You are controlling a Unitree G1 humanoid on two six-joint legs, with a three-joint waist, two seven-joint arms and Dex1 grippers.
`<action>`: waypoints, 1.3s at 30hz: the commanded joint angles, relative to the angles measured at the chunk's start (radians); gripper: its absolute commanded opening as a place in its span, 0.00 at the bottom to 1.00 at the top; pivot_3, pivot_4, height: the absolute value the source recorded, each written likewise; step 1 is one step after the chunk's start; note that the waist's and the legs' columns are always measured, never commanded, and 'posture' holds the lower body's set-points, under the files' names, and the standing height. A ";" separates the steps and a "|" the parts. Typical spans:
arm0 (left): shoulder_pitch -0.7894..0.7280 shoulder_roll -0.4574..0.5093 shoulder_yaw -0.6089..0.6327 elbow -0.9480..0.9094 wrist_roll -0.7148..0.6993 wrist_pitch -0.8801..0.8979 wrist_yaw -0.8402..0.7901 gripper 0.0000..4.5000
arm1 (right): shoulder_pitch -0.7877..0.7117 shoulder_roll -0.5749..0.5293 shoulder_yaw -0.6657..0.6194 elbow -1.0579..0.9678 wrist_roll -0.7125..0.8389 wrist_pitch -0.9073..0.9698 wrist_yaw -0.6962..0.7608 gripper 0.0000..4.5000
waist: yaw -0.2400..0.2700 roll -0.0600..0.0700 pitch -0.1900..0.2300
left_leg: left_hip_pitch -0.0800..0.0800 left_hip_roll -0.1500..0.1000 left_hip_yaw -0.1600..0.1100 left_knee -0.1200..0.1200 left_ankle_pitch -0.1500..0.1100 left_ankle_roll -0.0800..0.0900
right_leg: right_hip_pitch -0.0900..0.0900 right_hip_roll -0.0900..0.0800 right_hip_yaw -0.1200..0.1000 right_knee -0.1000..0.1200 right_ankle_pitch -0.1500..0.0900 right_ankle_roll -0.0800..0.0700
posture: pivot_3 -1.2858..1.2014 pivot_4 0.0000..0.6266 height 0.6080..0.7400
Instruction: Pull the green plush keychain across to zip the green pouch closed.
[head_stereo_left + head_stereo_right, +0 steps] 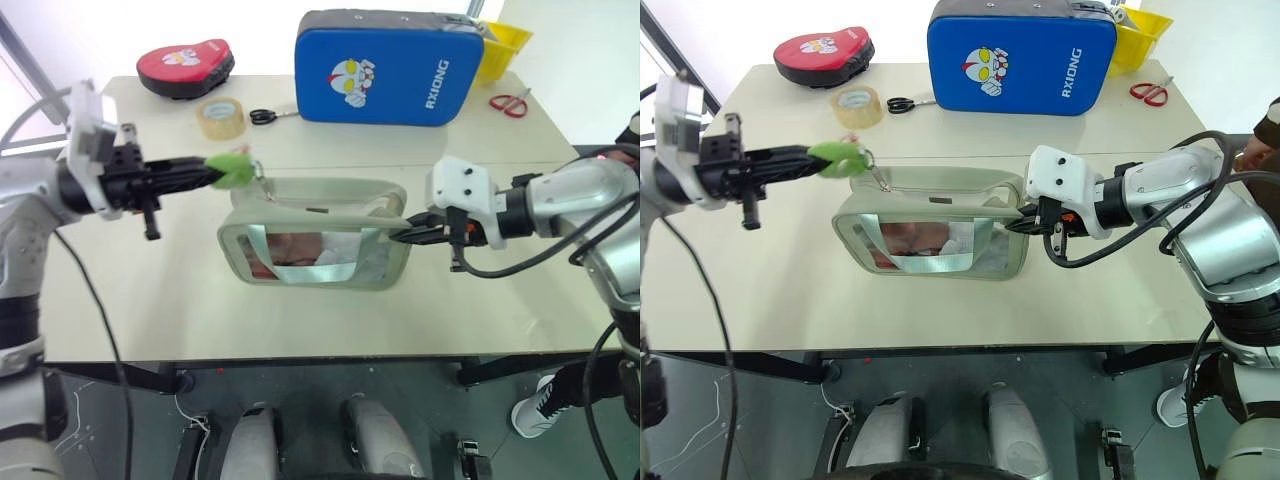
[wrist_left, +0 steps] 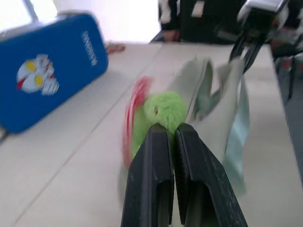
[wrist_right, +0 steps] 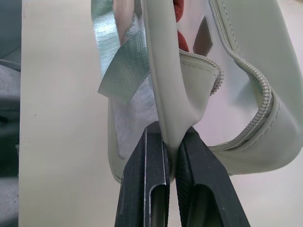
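The green pouch point(image 1: 315, 240) stands on the cream table, its clear window facing me and red contents showing inside. Its zipper point(image 3: 265, 101) gapes open along the top. My right gripper point(image 1: 412, 235) is shut on the pouch's right end, pinching the fabric edge point(image 3: 165, 123). At the pouch's upper left corner, my left gripper point(image 1: 212, 172) is shut on the green plush keychain point(image 1: 232, 166), a fuzzy lime blob point(image 2: 163, 111) held between the black fingers point(image 2: 151, 175). A red tag point(image 2: 132, 118) hangs beside the plush.
At the table's back stand a big blue pad point(image 1: 390, 68), a red and black mitt point(image 1: 186, 68), a tape roll point(image 1: 221, 119), black scissors point(image 1: 265, 116), red scissors point(image 1: 511, 102) and a yellow bin point(image 1: 505, 45). A person stands beyond the table point(image 2: 180, 19).
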 commanded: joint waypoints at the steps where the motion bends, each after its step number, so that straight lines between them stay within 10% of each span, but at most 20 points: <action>1: -0.046 -0.048 -0.063 -0.036 -0.010 0.028 0.016 0.01 | -0.017 0.003 -0.020 -0.025 0.011 -0.011 -0.010 0.00 | 0.001 0.000 0.000 | 0.000 0.000 0.000 0.000 0.000 0.000 | 0.000 0.000 0.000 0.000 0.000 0.000 | 0.52 0.24 0.98; 4: -0.048 -0.083 -0.128 -0.048 0.027 -0.001 -0.017 0.01 | -0.020 0.007 -0.017 -0.025 0.009 -0.015 -0.013 0.00 | 0.002 0.000 0.000 | 0.000 0.000 -0.001 0.000 0.000 0.000 | 0.000 0.000 0.000 0.000 0.000 0.000 | 0.52 0.24 0.98; 7: -0.045 -0.081 -0.185 -0.039 0.070 -0.007 -0.043 0.22 | -0.021 0.006 -0.020 -0.031 0.014 -0.011 -0.015 0.00 | 0.003 0.000 0.000 | 0.000 0.000 -0.001 0.000 0.000 0.000 | 0.000 0.001 0.000 0.000 0.000 0.000 | 0.52 0.24 0.98; 14: -0.046 -0.038 -0.150 -0.025 0.112 -0.052 -0.052 0.98 | -0.014 0.002 -0.028 -0.044 0.022 0.004 -0.027 0.00 | 0.004 0.000 0.000 | 0.000 0.000 -0.002 0.000 0.000 0.000 | 0.000 0.001 0.000 0.000 0.000 0.000 | 0.52 0.24 0.98; 26: 0.206 0.115 0.030 -0.109 0.048 0.007 -0.060 0.98 | -0.007 0.000 -0.030 -0.050 0.037 0.012 -0.041 0.00 | 0.007 0.000 0.000 | 0.000 0.001 -0.002 0.000 0.000 0.000 | -0.001 0.000 0.000 0.000 0.000 0.000 | 0.52 0.24 0.98; 29: 0.219 0.060 0.009 -0.128 0.041 0.020 0.000 0.81 | -0.013 0.000 -0.026 -0.042 0.036 0.011 -0.041 0.00 | 0.012 0.000 0.000 | 0.000 0.001 -0.002 0.000 0.000 0.000 | 0.000 -0.001 0.000 0.000 0.000 0.000 | 0.52 0.24 0.98; 36: 0.224 0.042 -0.034 -0.122 0.093 -0.002 0.022 0.01 | -0.023 -0.004 -0.032 -0.037 0.038 0.014 -0.041 0.00 | 0.005 0.000 0.000 | 0.000 0.001 -0.001 0.000 0.000 0.001 | 0.000 0.000 0.000 0.000 0.000 0.000 | 0.52 0.24 0.98; 39: 0.220 0.048 -0.049 -0.106 0.118 -0.021 0.023 0.01 | -0.022 -0.008 -0.041 -0.038 0.043 0.015 -0.039 0.00 | 0.006 0.000 0.000 | 0.000 0.001 -0.001 0.000 0.000 0.001 | 0.000 0.000 0.000 0.000 0.000 0.000 | 0.52 0.24 0.98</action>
